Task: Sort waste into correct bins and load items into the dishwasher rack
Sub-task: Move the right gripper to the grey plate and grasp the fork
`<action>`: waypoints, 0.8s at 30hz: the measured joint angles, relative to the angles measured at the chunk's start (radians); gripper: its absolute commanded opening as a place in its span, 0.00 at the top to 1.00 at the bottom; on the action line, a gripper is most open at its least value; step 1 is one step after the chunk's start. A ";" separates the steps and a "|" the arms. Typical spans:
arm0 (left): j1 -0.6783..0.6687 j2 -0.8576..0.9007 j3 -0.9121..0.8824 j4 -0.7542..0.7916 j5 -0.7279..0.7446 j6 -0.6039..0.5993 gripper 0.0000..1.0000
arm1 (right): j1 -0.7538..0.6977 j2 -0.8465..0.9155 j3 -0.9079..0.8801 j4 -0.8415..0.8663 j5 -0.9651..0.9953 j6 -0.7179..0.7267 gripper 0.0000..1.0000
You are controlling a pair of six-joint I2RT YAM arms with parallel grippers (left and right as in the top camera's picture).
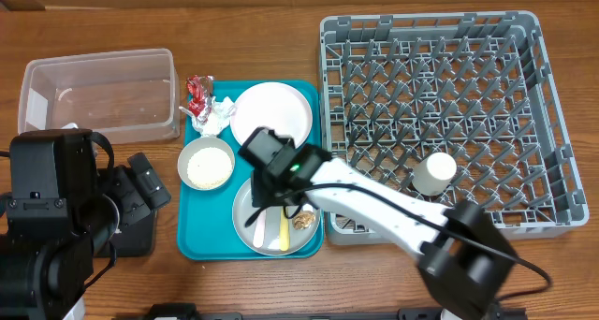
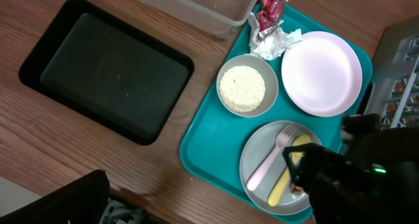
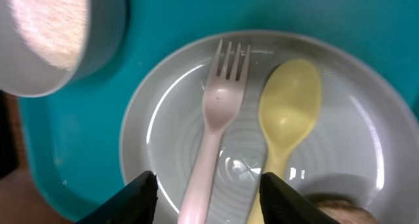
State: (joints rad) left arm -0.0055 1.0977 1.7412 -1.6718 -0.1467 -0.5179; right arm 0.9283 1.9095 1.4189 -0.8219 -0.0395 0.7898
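My right gripper (image 3: 213, 199) hangs open low over the light grey plate (image 3: 163, 119) on the teal tray. Its fingers (image 3: 141, 198) straddle the handles of the white fork (image 3: 219, 112) and cream spoon (image 3: 288, 116) without touching them. A brown morsel (image 1: 302, 221) lies on the same plate. The bowl of rice (image 1: 206, 164), the white plate (image 1: 273, 112), the red-and-silver wrapper (image 1: 198, 94) and the napkin (image 1: 217, 116) also sit on the tray. A white cup (image 1: 434, 173) stands in the grey rack (image 1: 524, 123). My left gripper (image 1: 150, 181) is open and empty at the left.
The clear tub (image 1: 98, 91) stands at the back left. The black tray (image 2: 108, 67) lies on the wood in front of it, under my left arm. The teal tray (image 1: 211, 236) sits between the bins and the rack.
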 measured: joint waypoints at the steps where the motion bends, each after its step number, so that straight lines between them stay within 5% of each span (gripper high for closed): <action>1: 0.000 0.000 0.000 0.000 0.000 0.000 0.00 | 0.009 0.023 0.000 0.005 0.005 0.012 0.49; 13: 0.000 0.026 0.000 0.000 0.000 0.000 0.00 | 0.027 0.138 0.001 0.044 0.022 0.086 0.55; 19: 0.000 0.041 0.000 0.000 0.000 0.000 0.00 | 0.036 0.142 0.001 0.052 0.024 0.096 0.80; 24: 0.000 0.060 0.000 0.000 -0.001 0.000 0.00 | 0.036 0.143 0.001 0.051 0.024 0.098 0.86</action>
State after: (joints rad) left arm -0.0055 1.1576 1.7412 -1.6722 -0.1474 -0.5179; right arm 0.9646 2.0529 1.4197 -0.7712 -0.0158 0.8883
